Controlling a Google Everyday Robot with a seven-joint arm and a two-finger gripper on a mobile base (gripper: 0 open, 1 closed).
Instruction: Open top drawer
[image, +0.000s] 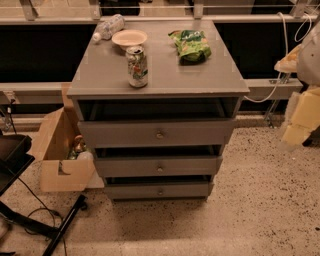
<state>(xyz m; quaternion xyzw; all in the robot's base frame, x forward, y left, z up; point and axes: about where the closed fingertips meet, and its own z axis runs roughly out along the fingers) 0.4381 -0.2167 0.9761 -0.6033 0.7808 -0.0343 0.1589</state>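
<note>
Your gripper (299, 117) hung right of the bench (165, 75), clear of it, its grip open.
The top drawer (159, 133) stood slightly pulled out, inside too dark to read; the cardboard box (55, 145) perhaps held bottles.

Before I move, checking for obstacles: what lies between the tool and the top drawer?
A white cable: the camera view shows it looping against the speckled floor between the tool, at right, and the top drawer.
</note>
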